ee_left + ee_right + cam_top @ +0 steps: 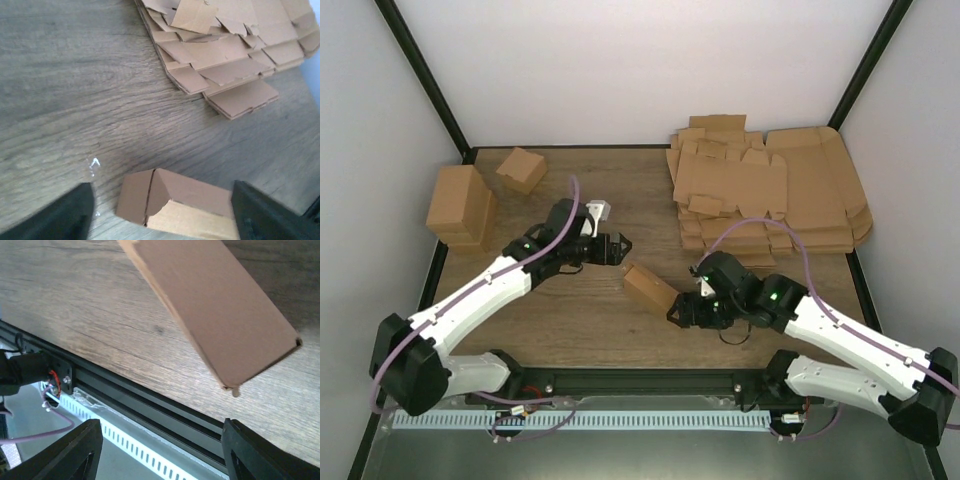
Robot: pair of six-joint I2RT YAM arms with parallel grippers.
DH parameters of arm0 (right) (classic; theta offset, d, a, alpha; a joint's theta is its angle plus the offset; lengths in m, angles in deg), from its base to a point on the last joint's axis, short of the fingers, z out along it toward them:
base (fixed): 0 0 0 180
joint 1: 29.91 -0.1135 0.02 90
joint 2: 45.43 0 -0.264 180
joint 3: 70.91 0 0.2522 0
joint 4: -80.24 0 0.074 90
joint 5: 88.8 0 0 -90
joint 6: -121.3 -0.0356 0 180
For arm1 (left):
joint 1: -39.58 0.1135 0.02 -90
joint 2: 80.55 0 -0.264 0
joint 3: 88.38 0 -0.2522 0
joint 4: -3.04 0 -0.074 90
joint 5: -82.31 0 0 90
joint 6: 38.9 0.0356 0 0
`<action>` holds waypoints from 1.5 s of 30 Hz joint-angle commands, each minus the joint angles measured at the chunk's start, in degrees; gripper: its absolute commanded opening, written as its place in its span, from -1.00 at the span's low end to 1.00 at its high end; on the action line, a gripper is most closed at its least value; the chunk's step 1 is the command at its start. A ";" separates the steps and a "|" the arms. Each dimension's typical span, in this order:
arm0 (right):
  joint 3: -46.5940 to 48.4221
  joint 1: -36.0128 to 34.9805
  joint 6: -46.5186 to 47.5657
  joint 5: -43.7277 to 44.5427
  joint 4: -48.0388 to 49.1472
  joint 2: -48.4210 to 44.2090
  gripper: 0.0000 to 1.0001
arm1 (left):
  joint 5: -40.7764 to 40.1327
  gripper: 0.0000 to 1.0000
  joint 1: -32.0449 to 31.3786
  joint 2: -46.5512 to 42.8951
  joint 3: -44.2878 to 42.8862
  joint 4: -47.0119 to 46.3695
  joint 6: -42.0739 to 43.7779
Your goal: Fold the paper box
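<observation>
The paper box (650, 288) is a small oblong folded brown box lying on the wooden table between the two grippers. My left gripper (616, 248) is open just behind the box's left end. In the left wrist view the box (192, 192) lies low in the frame, in line with the gap between the dark fingers (65, 215), with no contact visible. My right gripper (682, 310) is open and empty at the box's near right end. In the right wrist view the box (215, 310) lies ahead of the spread fingers (260, 452), apart from them.
A pile of flat die-cut cardboard sheets (770, 190) lies at the back right, also in the left wrist view (225, 55). Folded brown boxes (460, 205) (521, 168) stand at the back left. The table's front rail (165, 405) is close under the right gripper.
</observation>
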 commanded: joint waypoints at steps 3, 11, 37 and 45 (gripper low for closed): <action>2.58 2.99 -0.84 -4.65 7.67 -3.69 -0.22 | 15.90 -0.21 3.57 4.61 -3.10 -2.65 2.76; -4.77 7.96 -4.05 -15.60 31.67 -3.55 -0.91 | 27.60 -0.92 3.68 9.65 -5.08 -9.96 0.88; -23.47 17.77 -1.04 -32.47 49.54 4.67 -0.99 | 33.64 -0.93 3.68 15.25 11.69 -26.19 -2.05; -26.33 18.22 -0.37 -33.01 52.50 6.58 -0.99 | 33.51 -0.92 3.68 16.13 14.35 -27.94 -1.65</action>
